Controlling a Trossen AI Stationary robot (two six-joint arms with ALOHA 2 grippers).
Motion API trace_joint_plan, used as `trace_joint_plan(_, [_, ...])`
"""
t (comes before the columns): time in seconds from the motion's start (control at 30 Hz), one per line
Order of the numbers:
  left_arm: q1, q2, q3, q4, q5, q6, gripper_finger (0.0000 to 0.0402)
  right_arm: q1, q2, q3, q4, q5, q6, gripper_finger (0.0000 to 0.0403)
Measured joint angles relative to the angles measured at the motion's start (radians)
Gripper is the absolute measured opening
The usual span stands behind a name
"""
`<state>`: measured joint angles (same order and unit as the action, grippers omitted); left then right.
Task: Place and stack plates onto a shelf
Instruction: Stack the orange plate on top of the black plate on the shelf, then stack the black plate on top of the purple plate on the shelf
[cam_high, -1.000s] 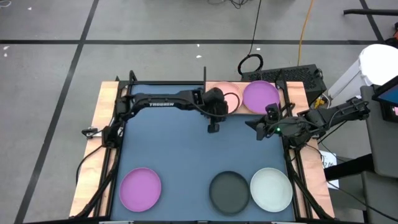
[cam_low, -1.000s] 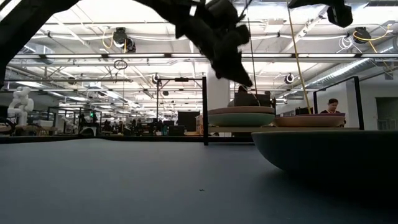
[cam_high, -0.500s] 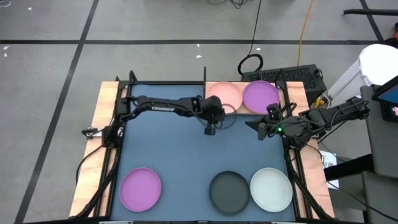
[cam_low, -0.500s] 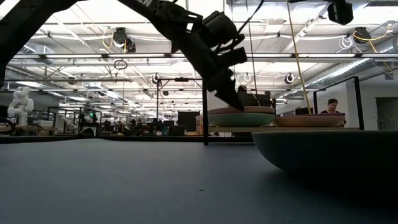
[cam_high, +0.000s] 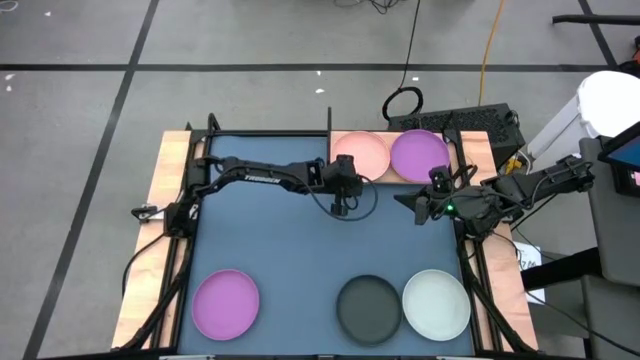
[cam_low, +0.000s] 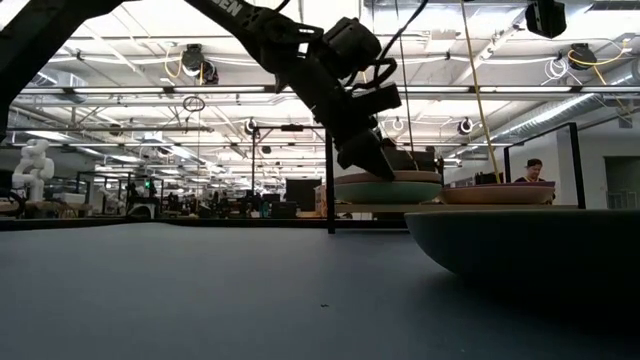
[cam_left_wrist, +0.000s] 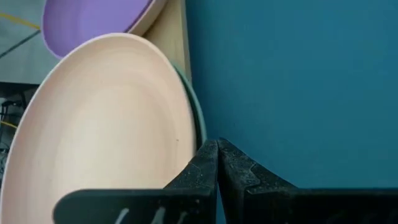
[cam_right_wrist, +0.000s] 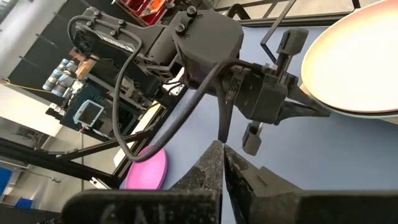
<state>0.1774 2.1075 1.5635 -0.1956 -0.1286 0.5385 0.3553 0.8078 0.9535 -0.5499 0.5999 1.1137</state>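
Beyond my table I look into a wide hall with white ceiling trusses (cam_low: 120, 95), round hanging lamps (cam_low: 193, 58) and a person (cam_low: 535, 170) seated far off, over a grey floor (cam_high: 80, 40) crossed by dark lines

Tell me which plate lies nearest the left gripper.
The pink plate on the shelf, beside the purple one. The shut left gripper is at its edge; the other plates lie along the near side.

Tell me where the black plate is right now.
In the high view, the black plate lies on the blue mat near the table's front edge, right of centre, between the purple plate to its left and the pale mint plate, which sits close beside it on the right.
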Motion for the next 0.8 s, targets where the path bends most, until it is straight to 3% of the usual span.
trace_joint_plan(0.5, [0.041,0.0,0.0,0.016,-0.004,-0.023,0.0003,0.0,0.0,0.0,0.0,0.0,0.0,0.0])
trace_joint_plan(0.8, [0.013,-0.008,0.008,-0.006,0.002,-0.043,0.0003,0.0,-0.001,0.0,-0.01,0.001,0.0,0.0])
